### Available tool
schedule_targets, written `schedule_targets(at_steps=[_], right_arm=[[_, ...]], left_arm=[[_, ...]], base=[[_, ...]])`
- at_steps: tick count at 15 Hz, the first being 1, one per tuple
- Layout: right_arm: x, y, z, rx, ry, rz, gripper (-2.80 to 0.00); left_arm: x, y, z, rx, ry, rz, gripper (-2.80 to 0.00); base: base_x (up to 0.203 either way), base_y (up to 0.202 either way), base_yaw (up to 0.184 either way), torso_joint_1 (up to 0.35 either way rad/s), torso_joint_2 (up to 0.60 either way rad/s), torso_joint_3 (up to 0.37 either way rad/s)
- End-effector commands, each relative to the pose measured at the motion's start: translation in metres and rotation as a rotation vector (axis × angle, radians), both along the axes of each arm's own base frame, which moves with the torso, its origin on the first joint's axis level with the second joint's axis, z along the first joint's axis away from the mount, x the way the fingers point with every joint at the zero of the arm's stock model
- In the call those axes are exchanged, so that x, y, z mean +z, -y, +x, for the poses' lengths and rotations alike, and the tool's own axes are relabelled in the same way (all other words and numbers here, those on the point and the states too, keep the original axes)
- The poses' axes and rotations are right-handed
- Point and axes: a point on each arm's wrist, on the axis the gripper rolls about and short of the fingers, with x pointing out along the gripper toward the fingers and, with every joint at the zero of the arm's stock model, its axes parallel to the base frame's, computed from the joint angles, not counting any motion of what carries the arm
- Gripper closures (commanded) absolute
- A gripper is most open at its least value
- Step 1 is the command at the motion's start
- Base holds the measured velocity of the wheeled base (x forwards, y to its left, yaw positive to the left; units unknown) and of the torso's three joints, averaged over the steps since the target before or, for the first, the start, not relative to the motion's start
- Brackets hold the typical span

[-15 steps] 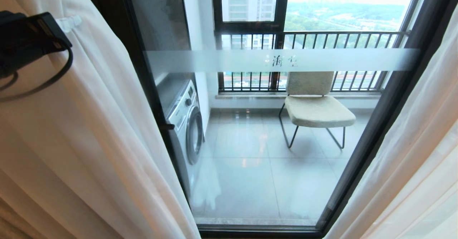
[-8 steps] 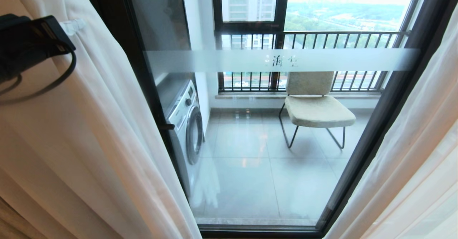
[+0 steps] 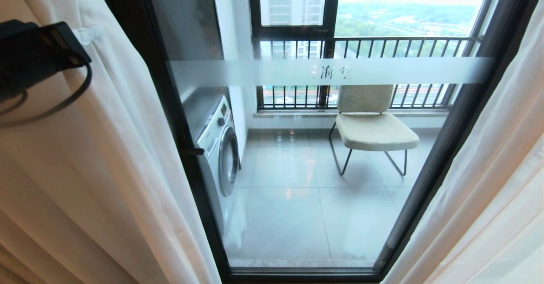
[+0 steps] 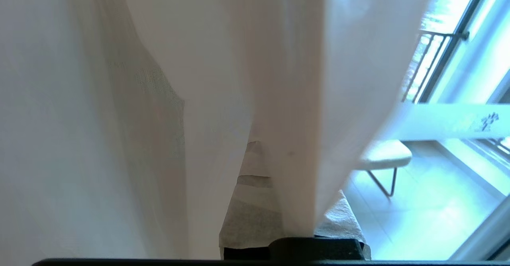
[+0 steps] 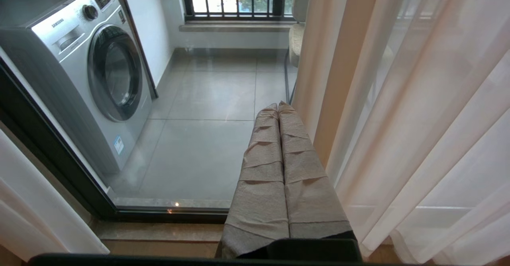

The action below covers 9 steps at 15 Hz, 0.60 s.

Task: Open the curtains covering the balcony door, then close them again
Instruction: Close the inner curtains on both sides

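Left hand [image 3: 87, 35]: seen at the upper left of the head view, its black body pressed against the left sheer; closed on a fold of that cloth, with the fingertips mostly buried in it.
Left hand, wrist view [image 4: 275, 202]: cloth-wrapped fingers [image 4: 255, 218] lay almost wholly behind the hanging sheer; only their lower part showed.
Right hand [image 5: 281, 154]: out of the head view; its own camera showed the two wrapped fingers [image 5: 259, 186] pressed together, closed on nothing, low before the door sill.
Curtains [image 3: 106, 156]: white sheers parted to both sides, the left panel covering the left third of the head view, the right panel [image 3: 488, 190] cut off by the edge. A strip of thicker beige cloth showed only at the lower left corner.
Balcony door [image 3: 297, 71]: uncovered between the sheers, dark frame, frosted strip across the glass; the small characters on it were too small to read.
Washing machine [image 3: 219, 148]: behind the glass, partly hidden by the door's left frame.
Chair [image 3: 369, 126]: on the balcony floor, by the railing [image 3: 382, 41].
Cable [image 3: 63, 101]: looped under the left hand, running off the left edge.
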Motion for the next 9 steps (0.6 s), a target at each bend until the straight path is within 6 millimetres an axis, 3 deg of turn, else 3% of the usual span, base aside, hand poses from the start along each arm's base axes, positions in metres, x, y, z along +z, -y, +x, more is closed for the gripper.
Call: schedule_targets(at_steps=[1, 9], right_arm=[[0.0003, 0.0000, 0.0000, 0.001, 0.000, -0.001, 0.00], [0.0001, 0.0000, 0.0001, 0.001, -0.001, -0.001, 0.00]], left_arm=[[-0.0024, 0.0000, 0.0013, -0.002, -0.008, -0.001, 0.00], [-0.0061, 0.0003, 0.0038, -0.003, -0.022, -0.001, 0.00]], base=[[0.003, -0.072, 0.006, 0.002, 0.00, -0.002], [0.000, -0.178, 0.002, 0.003, 0.00, 0.001]])
